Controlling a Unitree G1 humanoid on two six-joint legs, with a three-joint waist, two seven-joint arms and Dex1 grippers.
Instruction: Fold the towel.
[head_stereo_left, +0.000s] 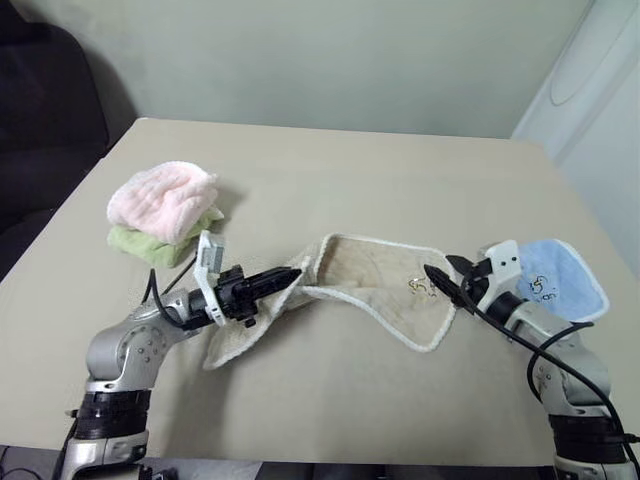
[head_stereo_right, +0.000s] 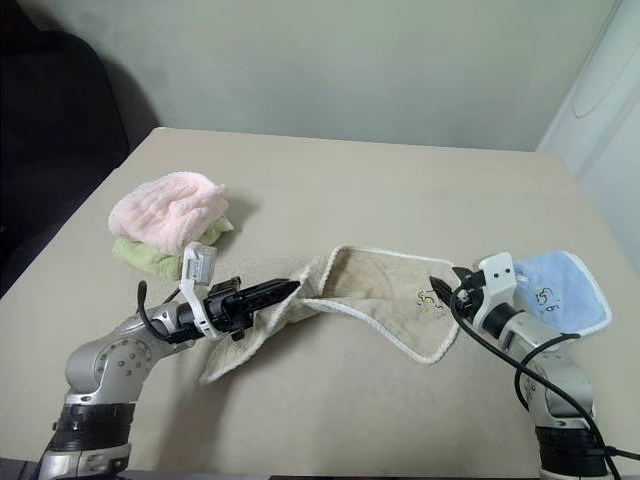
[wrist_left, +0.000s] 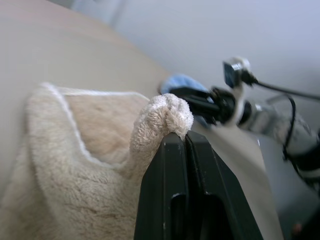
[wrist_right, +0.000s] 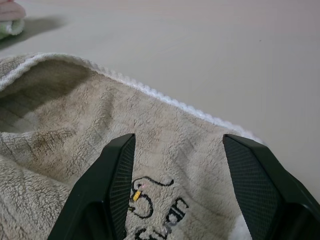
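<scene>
mostly fuzzy beige towel (head_stereo_left: 375, 280), white corded edge

Four cloths on one table (head_stereo_left: 400, 150): one beige towel (head_stereo_left: 375, 270), one blue cloth (head_stereo_left: 560, 275), one pink (head_stereo_left: 160, 198), one green (head_stereo_left: 140, 245). Two grippers: left (head_stereo_left: 295, 272), right (head_stereo_left: 437, 275).

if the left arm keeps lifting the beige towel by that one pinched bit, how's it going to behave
Probably floppy: the towel already sags and twists away from the shut left gripper. Its thick pile suggests it should grip well rather than slip. The far end, by the open right gripper, will likely drag along the table.
</scene>
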